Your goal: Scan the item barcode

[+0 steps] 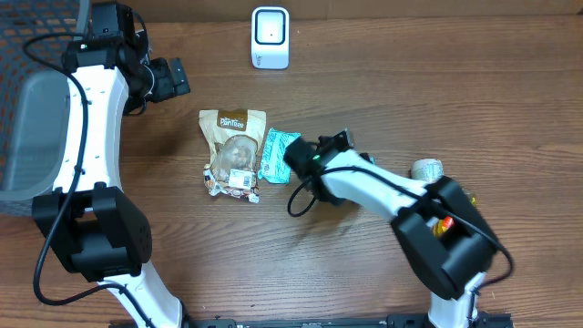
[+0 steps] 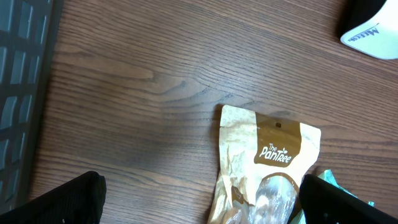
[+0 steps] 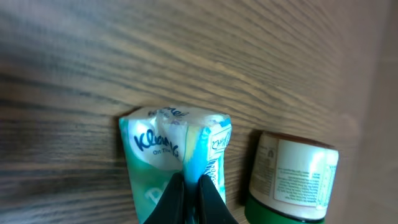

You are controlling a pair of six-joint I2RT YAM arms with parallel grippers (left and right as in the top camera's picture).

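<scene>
Brown Pantree pouch (image 1: 233,153) lies flat on the wood table (image 1: 410,82), just off centre toward 9 o'clock. Logo end points to 12, clear window mid-body, white label at the 6 o'clock end. Green-capped jar (image 1: 426,169) with a white printed label sits at 3 o'clock, well apart from the pouch. Grey bin (image 1: 27,137) is at the 9 o'clock edge, with dark mesh (image 1: 27,46) at 10–11.

You get even, soft light from above on the table (image 1: 410,91); shadows faint. Right wrist view is soft: wood grain smeared along the top, tissue pack (image 3: 168,146) print fuzzy, jar (image 3: 292,177) label washed out. Left wrist sharp.
</scene>
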